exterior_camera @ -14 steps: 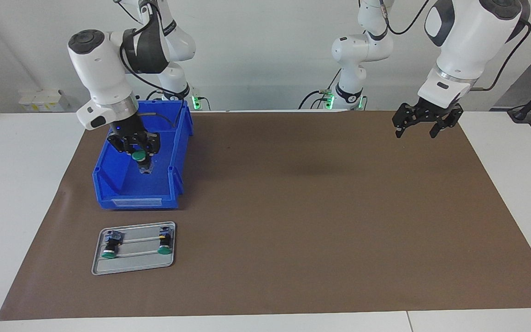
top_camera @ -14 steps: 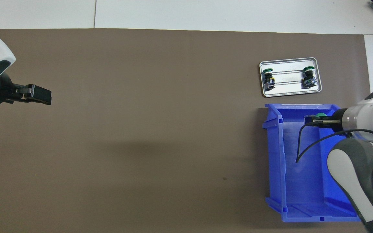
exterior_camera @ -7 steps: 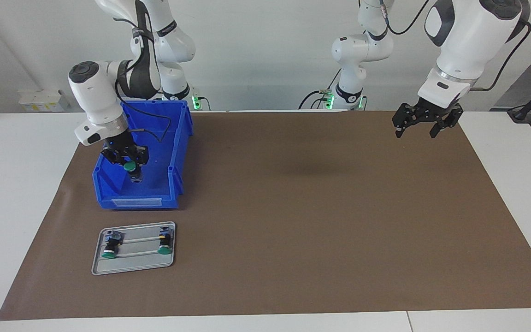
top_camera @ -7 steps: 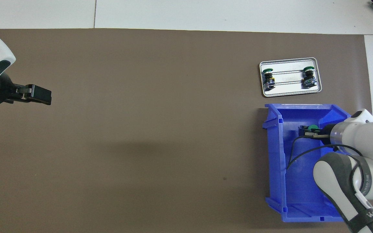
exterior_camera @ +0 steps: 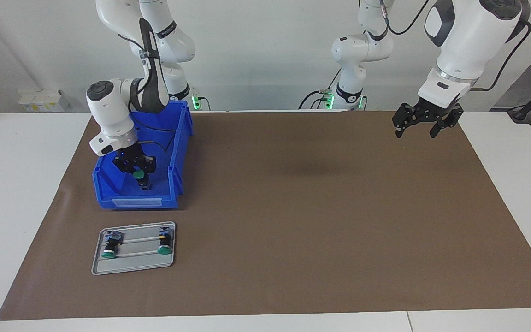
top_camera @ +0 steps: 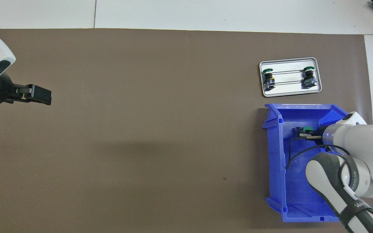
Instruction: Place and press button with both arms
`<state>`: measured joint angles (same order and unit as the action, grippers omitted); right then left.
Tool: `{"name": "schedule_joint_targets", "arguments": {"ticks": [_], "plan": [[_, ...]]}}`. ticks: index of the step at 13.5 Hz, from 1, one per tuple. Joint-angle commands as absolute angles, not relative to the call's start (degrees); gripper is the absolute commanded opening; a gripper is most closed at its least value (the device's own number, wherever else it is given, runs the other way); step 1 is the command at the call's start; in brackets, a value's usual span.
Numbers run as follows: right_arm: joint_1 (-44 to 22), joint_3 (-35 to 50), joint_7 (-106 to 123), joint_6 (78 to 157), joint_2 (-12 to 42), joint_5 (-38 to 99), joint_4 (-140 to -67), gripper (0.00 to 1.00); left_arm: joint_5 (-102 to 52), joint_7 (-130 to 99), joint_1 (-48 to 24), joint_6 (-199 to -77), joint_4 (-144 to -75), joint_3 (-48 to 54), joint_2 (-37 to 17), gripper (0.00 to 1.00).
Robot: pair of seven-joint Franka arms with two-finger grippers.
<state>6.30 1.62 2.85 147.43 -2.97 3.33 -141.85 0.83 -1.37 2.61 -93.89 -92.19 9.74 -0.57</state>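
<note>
The button [exterior_camera: 140, 175], green-capped on a dark body, is low inside the blue bin [exterior_camera: 109, 193], and my right gripper [exterior_camera: 135, 168] is shut on it. Whether it touches the bin floor I cannot tell. From overhead, the green cap of the button [top_camera: 307, 128] shows just past the right gripper [top_camera: 307, 134], near the bin's [top_camera: 275, 155] end farther from the robots. My left gripper [exterior_camera: 422, 127] hangs open and empty over the brown mat at the left arm's end, where that arm waits. Overhead, the left gripper [top_camera: 40, 95] shows at the view's edge.
A small metal tray [exterior_camera: 132, 263] lies on the mat just farther from the robots than the bin. Two green-capped buttons rest on its rails, one [exterior_camera: 109, 251] plain and one [exterior_camera: 164, 249] with yellow marks. Brown mat [exterior_camera: 316, 221] covers the table's middle.
The right arm has swung down and lowered the held button deeper into the bin. The left arm has not moved.
</note>
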Motion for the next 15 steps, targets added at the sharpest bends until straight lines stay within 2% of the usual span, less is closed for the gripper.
{"name": "schedule_joint_targets", "arguments": {"ticks": [1, 2, 5, 13, 15], "plan": [[7.0, 2.3, 4.3, 148.2, -2.9, 5.2, -141.7, 0.94, 1.8, -1.8, 2.8, -94.0, -93.9, 9.8, 1.0, 1.00], [7.0, 2.3, 4.2, 148.0, -3.2, 5.2, -141.4, 1.00, 1.8, -1.8, 2.8, -94.0, -93.9, 9.8, 1.0, 1.00], [7.0, 2.3, 4.3, 142.9, -5.3, 5.2, -137.3, 1.00, 1.8, -1.8, 2.8, -94.0, -93.9, 9.8, 1.0, 1.00], [6.3, 2.2, -0.3, 108.5, -5.8, 0.5, -108.7, 1.00, 1.8, -1.8, 2.8, -94.0, -93.9, 9.8, 1.0, 1.00], [5.8, 3.2, -6.2, 102.2, -6.2, -0.9, -105.1, 1.00, 1.8, -1.8, 2.8, -94.0, -93.9, 9.8, 1.0, 1.00]]}}
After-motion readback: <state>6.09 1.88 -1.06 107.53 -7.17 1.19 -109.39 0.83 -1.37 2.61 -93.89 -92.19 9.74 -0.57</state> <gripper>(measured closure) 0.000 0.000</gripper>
